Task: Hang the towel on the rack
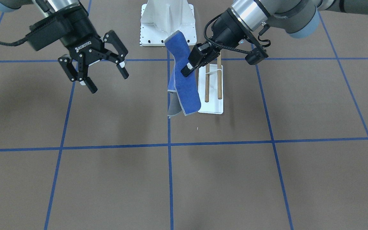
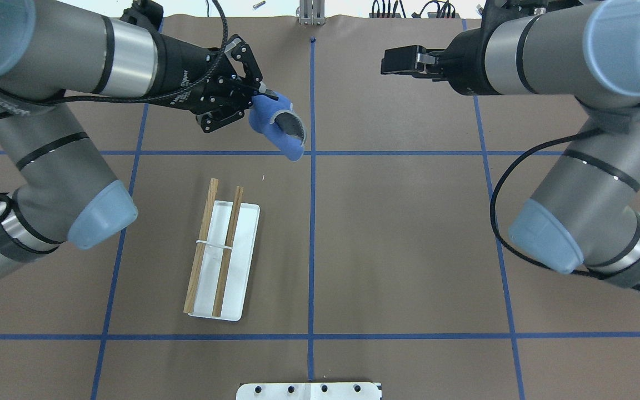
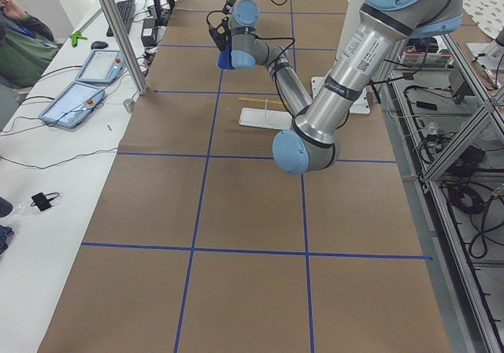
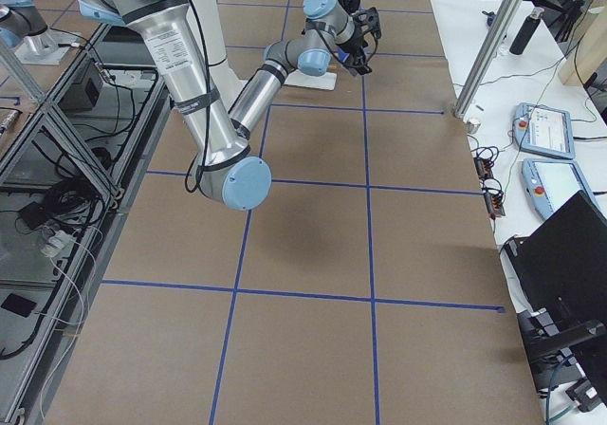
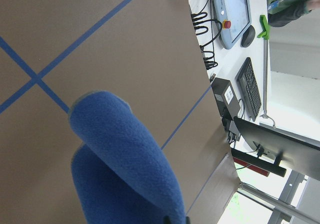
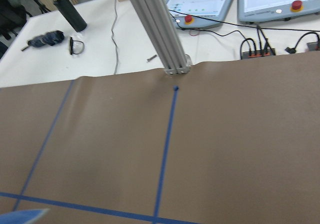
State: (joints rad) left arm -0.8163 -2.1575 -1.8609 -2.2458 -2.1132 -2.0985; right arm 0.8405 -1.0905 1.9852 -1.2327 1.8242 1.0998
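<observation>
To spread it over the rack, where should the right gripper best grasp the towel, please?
Probably the free bottom edge of the towel, which hangs folded below the left gripper. Approach sideways from where the open right gripper hovers: that flank looks unobstructed, while the rack stands on the other side.
</observation>
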